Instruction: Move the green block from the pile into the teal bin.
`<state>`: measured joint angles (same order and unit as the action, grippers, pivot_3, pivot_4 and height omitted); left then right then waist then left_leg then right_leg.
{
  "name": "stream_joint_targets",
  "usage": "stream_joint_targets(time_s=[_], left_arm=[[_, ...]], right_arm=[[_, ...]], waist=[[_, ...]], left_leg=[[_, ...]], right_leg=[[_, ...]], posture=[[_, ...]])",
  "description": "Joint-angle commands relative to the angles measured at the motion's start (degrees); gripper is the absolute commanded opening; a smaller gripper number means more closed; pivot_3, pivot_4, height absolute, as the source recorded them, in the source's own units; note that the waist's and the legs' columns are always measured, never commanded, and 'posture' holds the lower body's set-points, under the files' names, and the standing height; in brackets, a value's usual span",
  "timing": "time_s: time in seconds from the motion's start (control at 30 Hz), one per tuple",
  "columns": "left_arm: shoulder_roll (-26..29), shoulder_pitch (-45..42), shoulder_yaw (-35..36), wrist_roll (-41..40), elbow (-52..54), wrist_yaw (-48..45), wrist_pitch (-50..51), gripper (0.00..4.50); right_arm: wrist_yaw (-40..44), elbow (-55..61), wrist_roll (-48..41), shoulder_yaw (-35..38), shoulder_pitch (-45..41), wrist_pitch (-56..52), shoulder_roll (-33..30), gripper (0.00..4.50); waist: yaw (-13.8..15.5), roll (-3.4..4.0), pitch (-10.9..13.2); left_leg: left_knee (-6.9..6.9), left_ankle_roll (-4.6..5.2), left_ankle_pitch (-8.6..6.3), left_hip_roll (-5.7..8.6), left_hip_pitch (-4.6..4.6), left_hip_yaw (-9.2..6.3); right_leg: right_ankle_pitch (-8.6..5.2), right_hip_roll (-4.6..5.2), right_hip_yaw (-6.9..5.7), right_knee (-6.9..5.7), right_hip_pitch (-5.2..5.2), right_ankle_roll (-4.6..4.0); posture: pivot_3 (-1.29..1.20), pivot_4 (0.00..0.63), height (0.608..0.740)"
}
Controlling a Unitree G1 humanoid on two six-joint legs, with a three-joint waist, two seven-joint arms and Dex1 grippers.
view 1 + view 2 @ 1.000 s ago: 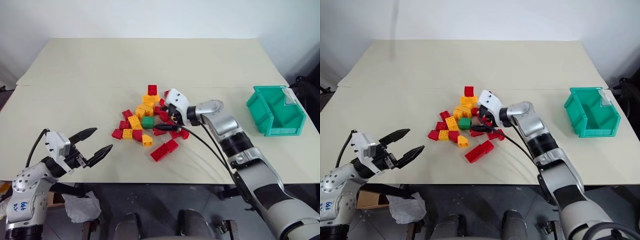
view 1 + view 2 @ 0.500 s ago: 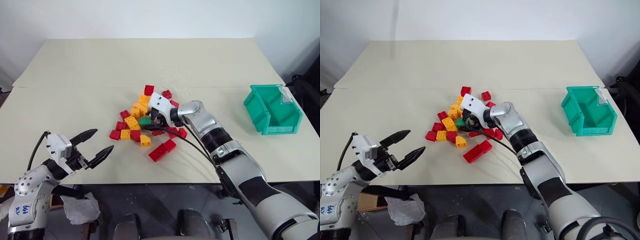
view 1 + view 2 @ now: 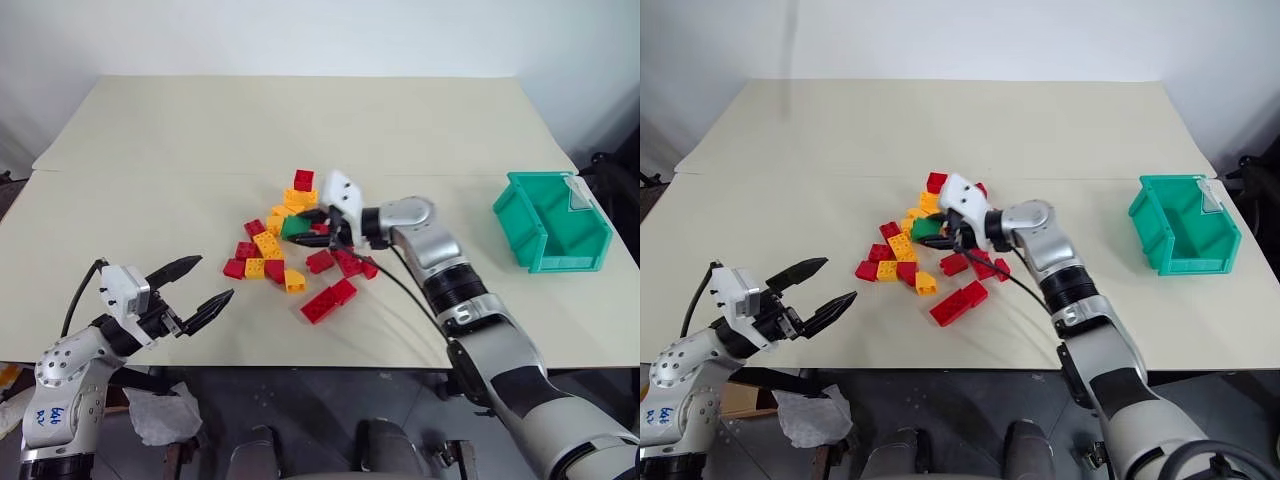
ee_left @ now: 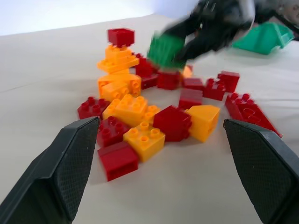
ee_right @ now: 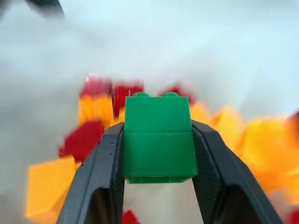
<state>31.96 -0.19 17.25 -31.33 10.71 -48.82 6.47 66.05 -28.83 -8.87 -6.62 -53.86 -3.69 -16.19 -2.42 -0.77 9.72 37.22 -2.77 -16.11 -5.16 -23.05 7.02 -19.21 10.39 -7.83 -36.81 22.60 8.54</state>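
Now the right gripper [image 5: 158, 161] clamps the green block [image 5: 158, 137] above the pile [image 3: 290, 245]; left gripper [image 3: 205, 290] spread apart.

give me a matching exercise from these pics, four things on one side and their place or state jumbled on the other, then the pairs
Things:
1. green block
2. teal bin
3. left gripper
4. long red brick

Places or states:
A. open, holding nothing, near the table's front edge
B. lying flat on the table at the near side of the pile
C. clamped between the right gripper's fingers, lifted above the pile
D. standing at the table's right side, with no brick visible in it

Pairs: 1-C, 2-D, 3-A, 4-B
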Motion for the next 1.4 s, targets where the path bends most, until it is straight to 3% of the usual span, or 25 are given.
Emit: stream_joint_targets(time_s=[0.03, 0.2, 0.43, 0.6, 0.93, 1.23, 1.4], left_arm=[[-0.5, -3.4, -2.6, -1.0, 0.5, -1.5, 0.5, 4.5], [-1.8, -10.0, -8.6, -2.1, -0.2, -4.5, 4.3, 4.5], [-5.8, -18.7, -18.0, -0.7, -1.7, -9.7, 5.0, 4.5], [-9.0, -21.1, -20.0, -0.1, -4.0, -11.0, 4.0, 4.5], [-10.5, -24.0, -19.2, 3.0, -8.7, -10.3, -0.2, 4.5], [-9.5, -20.8, -14.7, 1.1, -7.0, -8.5, 0.6, 4.5], [-7.4, -19.5, -12.5, 1.4, -8.2, -8.2, 0.5, 4.5]], right_arm=[[-1.8, 9.1, -6.2, 8.3, 3.9, -0.1, -5.0, 1.49], [-8.5, 18.7, -11.3, 21.4, 12.3, -5.0, -16.2, 1.49], [-16.1, 16.1, -8.0, 35.7, 27.0, -4.1, -32.5, 1.49], [-22.8, 5.4, -2.1, 35.1, 29.7, 1.4, -36.5, 1.49], [-31.4, -15.2, 3.0, 28.3, 18.8, 4.7, -36.2, 1.49], [-28.6, -16.1, -1.1, 29.0, 16.7, 8.6, -35.7, 4.46], [-21.9, -8.9, -6.3, 29.8, 20.2, 10.1, -35.2, 4.46]], waist=[[0.4, 0.0, 0.0], [1.0, 0.0, 0.0], [1.9, -0.01, 0.0], [1.2, 0.0, 0.0], [0.8, 0.15, 0.1], [1.0, 0.21, 0.2], [0.8, 0.22, 0.2]], left_leg=[[0.01, 0.0, 0.0, 0.0, 0.0, 0.02], [-0.01, 0.0, 0.0, 0.02, -0.01, 0.04], [-0.08, 0.01, -0.01, 0.03, 0.01, 0.12], [0.02, 0.01, 0.0, 0.03, 0.07, 0.19], [0.13, 0.07, 0.04, 0.03, 0.11, 0.21], [0.06, 0.08, 0.03, 0.06, 0.03, 0.16], [0.06, 0.08, 0.03, 0.05, 0.04, 0.14]], right_leg=[[0.0, 0.0, 0.0, 0.0, 0.0, 0.0], [0.0, 0.0, 0.01, 0.07, 0.0, 0.0], [0.01, -0.04, 0.04, 0.32, -0.03, 0.02], [0.01, -0.05, 0.16, 0.31, -0.06, 0.02], [0.01, -0.04, 0.25, 0.3, -0.13, 0.02], [0.03, -0.04, 0.22, 0.37, -0.12, 0.07], [0.04, -0.04, 0.21, 0.34, -0.12, 0.07]], posture=[[0.0, 0.15, 0.74], [0.0, 0.15, 0.74], [0.0, 0.15, 0.74], [0.0, 0.15, 0.74], [0.0, 0.15, 0.74], [0.0, 0.15, 0.74], [0.0, 0.15, 0.74]])
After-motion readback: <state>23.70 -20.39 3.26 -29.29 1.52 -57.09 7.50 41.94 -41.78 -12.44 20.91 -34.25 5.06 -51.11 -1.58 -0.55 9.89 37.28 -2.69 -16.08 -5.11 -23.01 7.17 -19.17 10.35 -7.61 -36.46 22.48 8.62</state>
